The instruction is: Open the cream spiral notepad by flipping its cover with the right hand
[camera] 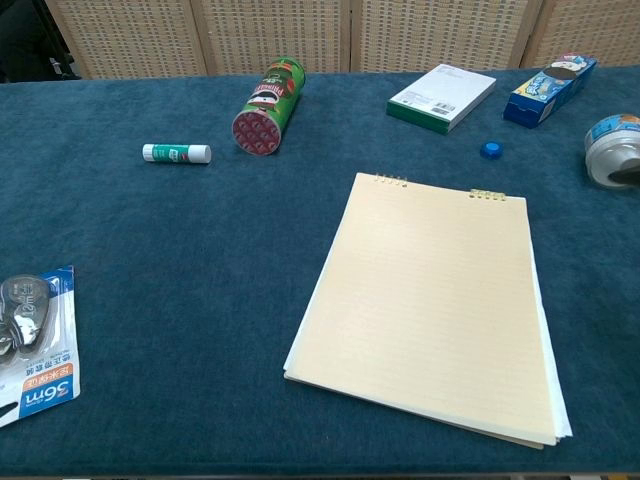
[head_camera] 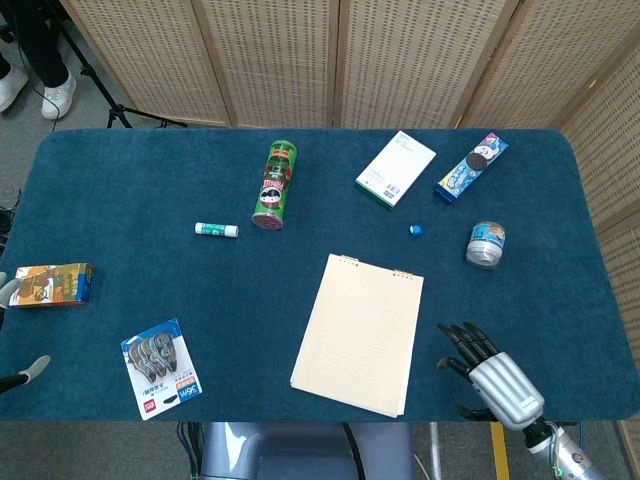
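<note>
The cream spiral notepad (head_camera: 360,333) lies shut and flat on the blue table, its spiral edge toward the far side; the chest view shows it large at centre right (camera: 430,310). My right hand (head_camera: 488,373) hovers by the table's near edge, just right of the notepad's near right corner. Its fingers are spread, point toward the notepad and hold nothing. It touches no part of the pad and shows only a dark fingertip at the chest view's right edge. Of my left hand (head_camera: 24,373) only grey fingertips show at the far left edge.
A green chip can (head_camera: 275,185) and a glue stick (head_camera: 217,230) lie left of the pad. A white box (head_camera: 396,168), a cookie pack (head_camera: 471,167), a blue cap (head_camera: 416,230) and a small jar (head_camera: 486,243) sit behind it. An orange box (head_camera: 50,284) and a correction-tape pack (head_camera: 161,367) lie at left.
</note>
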